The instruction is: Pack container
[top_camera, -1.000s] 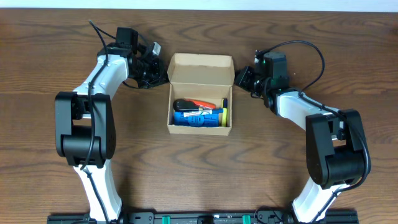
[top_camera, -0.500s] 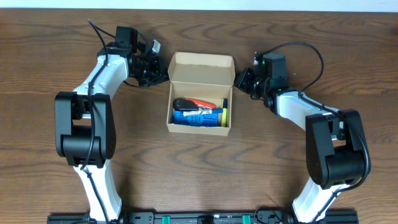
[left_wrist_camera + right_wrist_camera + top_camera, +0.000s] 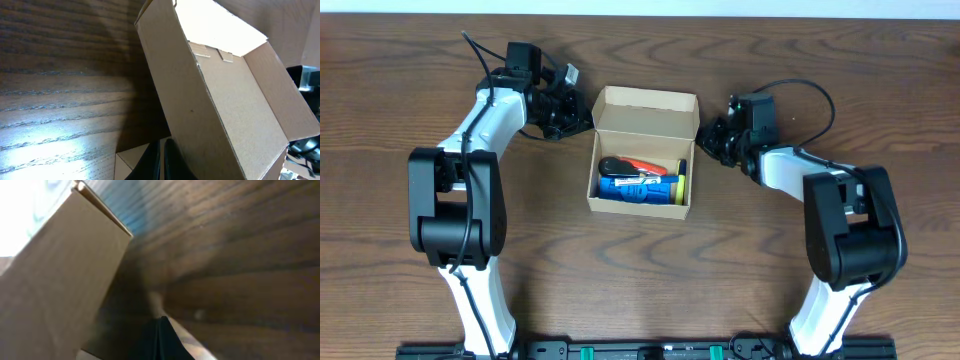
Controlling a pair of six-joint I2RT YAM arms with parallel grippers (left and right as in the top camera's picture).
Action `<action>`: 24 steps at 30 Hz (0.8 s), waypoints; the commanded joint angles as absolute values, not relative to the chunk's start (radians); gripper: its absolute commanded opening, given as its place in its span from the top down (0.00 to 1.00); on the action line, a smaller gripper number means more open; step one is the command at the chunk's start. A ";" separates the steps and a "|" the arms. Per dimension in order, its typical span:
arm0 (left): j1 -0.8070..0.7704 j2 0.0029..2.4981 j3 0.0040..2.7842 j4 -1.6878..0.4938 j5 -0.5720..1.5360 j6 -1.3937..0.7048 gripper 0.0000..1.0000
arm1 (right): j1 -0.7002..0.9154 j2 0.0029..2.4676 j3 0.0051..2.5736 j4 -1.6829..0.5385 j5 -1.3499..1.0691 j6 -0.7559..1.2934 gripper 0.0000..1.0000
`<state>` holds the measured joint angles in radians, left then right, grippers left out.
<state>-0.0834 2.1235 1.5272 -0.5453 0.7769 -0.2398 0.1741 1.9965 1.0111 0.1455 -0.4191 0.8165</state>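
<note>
Container: plain brown cardboard box (image 3: 640, 209) at the middle of the wooden table (image 3: 400, 60), between the two arms.
Lid: the hinged lid flap (image 3: 646, 112) stands open at the far edge, its pale inner face up.
Contents: a blue cylinder (image 3: 635, 189) lies crosswise along the near wall, with a separate yellow stick along the right wall. Behind it lie a black object (image 3: 615, 166) and an orange-red one (image 3: 646, 165).
Writing: the blue cylinder carries pale print, too small to read. The cardboard shows only bare brown faces in all three views.
Left gripper: the left gripper (image 3: 578, 118) sits at the box's far-left corner, beside the flap. In the left wrist view its dark fingers (image 3: 156, 162) are pressed together with nothing between them, low against the box's side wall (image 3: 200, 100). Whether they touch the cardboard cannot be told.
Right gripper: the right gripper (image 3: 706, 133) is just beside the box's far-right corner. In the right wrist view its fingers (image 3: 159, 341) are closed together and empty, above the table, with the box wall (image 3: 60, 280) rising to their left.
Cables: black cables loop behind both wrists.
</note>
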 commanded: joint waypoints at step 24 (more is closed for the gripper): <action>-0.076 2.099 1.594 -0.458 0.926 -0.273 0.94 | 0.176 1.998 1.013 0.528 -0.730 0.681 0.99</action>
